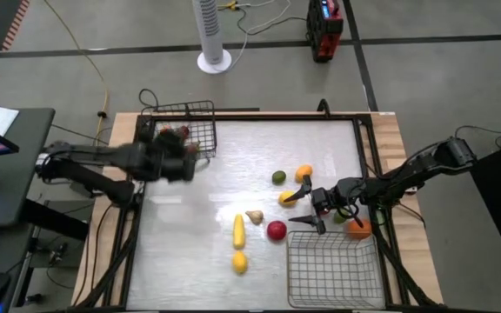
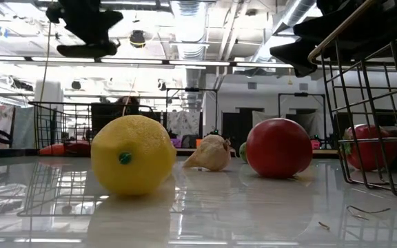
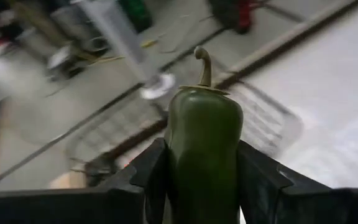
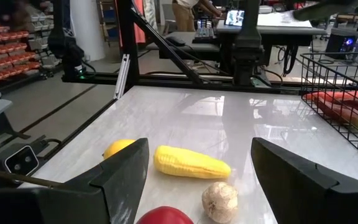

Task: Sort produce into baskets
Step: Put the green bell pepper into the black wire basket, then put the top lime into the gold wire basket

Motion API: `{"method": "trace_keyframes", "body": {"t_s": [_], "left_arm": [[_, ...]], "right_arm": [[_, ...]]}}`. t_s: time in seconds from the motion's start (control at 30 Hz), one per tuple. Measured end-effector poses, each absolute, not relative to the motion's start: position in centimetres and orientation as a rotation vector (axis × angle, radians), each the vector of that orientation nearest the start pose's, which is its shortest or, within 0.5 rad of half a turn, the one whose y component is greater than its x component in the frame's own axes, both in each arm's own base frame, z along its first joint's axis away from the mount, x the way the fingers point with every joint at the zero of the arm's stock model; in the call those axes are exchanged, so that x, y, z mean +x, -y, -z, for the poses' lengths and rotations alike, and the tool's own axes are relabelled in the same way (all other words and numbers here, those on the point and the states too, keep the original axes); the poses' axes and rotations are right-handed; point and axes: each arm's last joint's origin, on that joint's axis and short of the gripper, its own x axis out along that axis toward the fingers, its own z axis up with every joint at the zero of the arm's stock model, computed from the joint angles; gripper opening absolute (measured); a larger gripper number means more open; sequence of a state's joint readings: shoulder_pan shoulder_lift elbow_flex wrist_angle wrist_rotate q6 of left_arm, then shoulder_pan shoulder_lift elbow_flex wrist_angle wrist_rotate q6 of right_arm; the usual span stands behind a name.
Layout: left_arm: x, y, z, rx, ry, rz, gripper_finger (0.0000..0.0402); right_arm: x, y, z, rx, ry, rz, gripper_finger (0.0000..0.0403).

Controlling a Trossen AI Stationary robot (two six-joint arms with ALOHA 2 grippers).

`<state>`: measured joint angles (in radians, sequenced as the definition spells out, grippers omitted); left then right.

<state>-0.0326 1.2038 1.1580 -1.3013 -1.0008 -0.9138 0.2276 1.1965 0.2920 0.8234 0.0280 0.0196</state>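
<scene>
Left end effector [image 3: 201, 186]: pinching a green pepper [image 3: 204, 149], beside the far-left basket [image 1: 197, 124].
Right end effector [image 1: 301, 207]: spread, over the tabletop [image 1: 190, 243] near the corn [image 4: 190, 162].

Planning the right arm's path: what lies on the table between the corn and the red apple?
In the high view, a small beige garlic bulb lies between the corn and the red apple. The open right gripper hovers just beyond the apple.

Glossy white tabletop [image 2: 253, 207] mirrors a matt, dimpled lemon [image 2: 133, 155] and dark wire basket [image 2: 371, 103], seemingly metal.
</scene>
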Motion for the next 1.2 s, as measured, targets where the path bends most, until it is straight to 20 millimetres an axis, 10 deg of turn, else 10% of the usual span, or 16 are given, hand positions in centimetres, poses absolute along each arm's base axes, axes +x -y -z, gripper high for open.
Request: {"method": "trace_keyframes", "body": {"t_s": [0.27, 0.5, 0.8, 1.2], "left_arm": [[18.8, -7.7, -32.3, -0.075, -0.768, -1.376, 0.0228], [20.3, -10.0, -33.1, -0.134, -0.720, -1.173, 0.0303], [24.9, -3.6, -30.8, -0.133, -0.615, -0.651, 0.0291], [26.4, 1.0, -24.9, -0.026, -0.578, -0.581, 0.0263]], "right_arm": [[21.3, -4.8, -18.6, 0.008, -0.084, -0.199, 0.0311], [21.3, -4.9, -18.4, 0.012, -0.100, -0.200, 0.0311], [22.3, -4.7, -18.4, 0.009, -0.303, -0.173, 0.0311], [24.6, 1.5, -21.5, 0.004, -0.626, 0.220, 0.0311]]}}
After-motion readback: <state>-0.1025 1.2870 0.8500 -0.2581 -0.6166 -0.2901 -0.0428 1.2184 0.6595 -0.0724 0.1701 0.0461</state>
